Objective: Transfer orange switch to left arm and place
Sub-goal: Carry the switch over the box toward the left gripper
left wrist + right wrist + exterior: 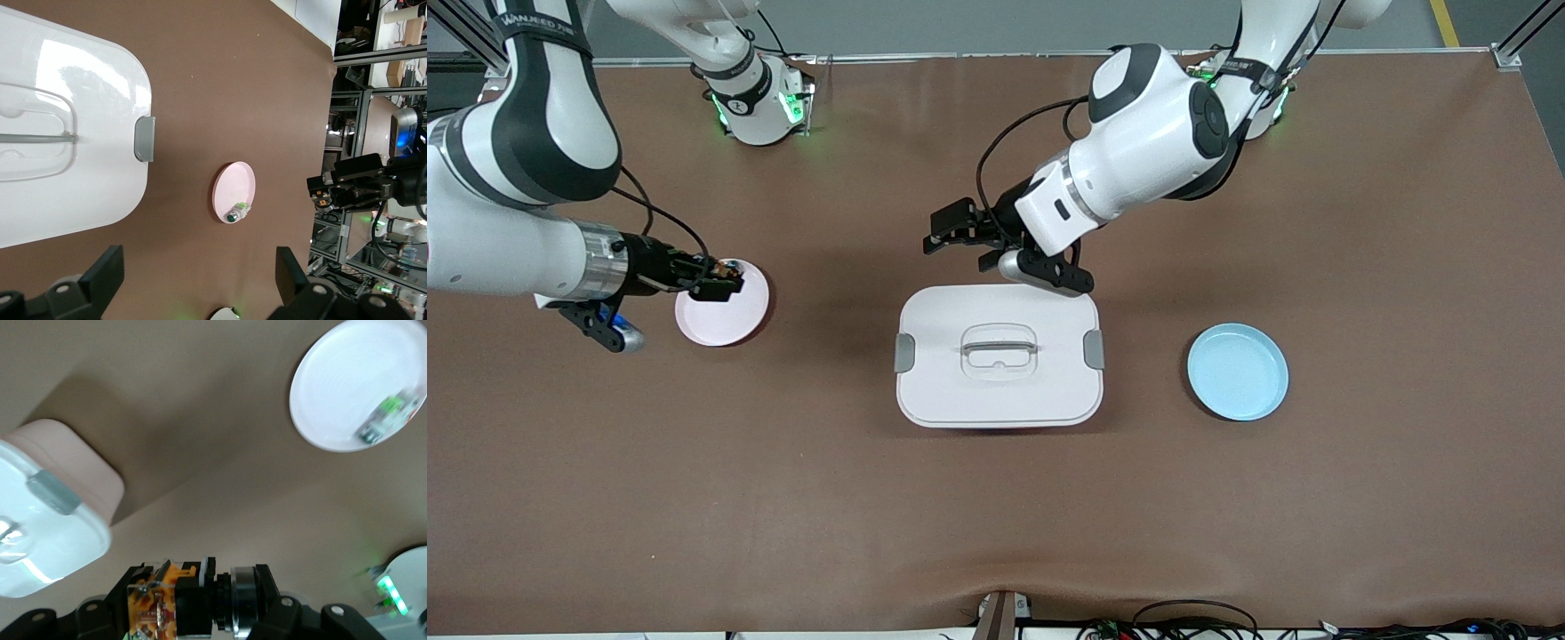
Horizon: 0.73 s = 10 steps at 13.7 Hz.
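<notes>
I see the right gripper [725, 283] holding the orange switch [175, 600] in the air over the pink plate [734, 322].

The switch lies crosswise between the closed fingers. A clear-and-green part [238, 212] rests on the plate. My left gripper [943, 229] hangs with its fingers spread wide, above the table just beside the white box [999, 391].

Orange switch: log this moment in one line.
right gripper: shut on orange switch, over pink plate | left gripper: open, above box
</notes>
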### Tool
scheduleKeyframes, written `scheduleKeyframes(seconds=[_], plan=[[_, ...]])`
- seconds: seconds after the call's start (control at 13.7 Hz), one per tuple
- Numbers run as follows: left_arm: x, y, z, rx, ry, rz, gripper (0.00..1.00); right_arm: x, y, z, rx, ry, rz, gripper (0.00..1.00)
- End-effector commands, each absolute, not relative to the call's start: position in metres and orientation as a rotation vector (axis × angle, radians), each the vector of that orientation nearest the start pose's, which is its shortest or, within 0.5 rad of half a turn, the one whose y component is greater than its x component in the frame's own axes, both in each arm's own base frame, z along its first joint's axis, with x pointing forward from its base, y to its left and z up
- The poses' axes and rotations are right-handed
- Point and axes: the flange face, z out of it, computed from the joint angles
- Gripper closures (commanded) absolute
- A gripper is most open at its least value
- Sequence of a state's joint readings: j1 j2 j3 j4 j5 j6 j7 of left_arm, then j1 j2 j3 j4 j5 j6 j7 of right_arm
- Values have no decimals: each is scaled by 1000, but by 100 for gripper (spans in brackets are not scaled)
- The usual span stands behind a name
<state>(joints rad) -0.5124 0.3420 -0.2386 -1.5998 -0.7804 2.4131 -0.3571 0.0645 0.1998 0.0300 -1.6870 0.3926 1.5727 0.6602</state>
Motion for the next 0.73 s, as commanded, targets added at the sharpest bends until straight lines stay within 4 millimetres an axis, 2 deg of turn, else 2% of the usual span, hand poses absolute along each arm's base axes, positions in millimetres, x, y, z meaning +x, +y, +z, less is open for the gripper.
scheduleKeyframes(seconds=[0.0, 0.07, 0.22, 0.36, 0.66], plan=[[529, -468, 494, 2217, 227, 8, 0, 601, 122, 476, -2573, 1033, 702, 100], [525, -475, 490, 2195, 245, 1, 0, 600, 136, 476, -2531, 1085, 735, 100], [525, -478, 492, 2157, 294, 51, 0, 604, 172, 479, -2466, 1209, 784, 100], [519, -487, 494, 2120, 327, 94, 0, 606, 222, 486, -2456, 1305, 799, 100], [523, -487, 481, 2090, 395, 80, 0, 619, 286, 495, -2413, 1440, 783, 100]])
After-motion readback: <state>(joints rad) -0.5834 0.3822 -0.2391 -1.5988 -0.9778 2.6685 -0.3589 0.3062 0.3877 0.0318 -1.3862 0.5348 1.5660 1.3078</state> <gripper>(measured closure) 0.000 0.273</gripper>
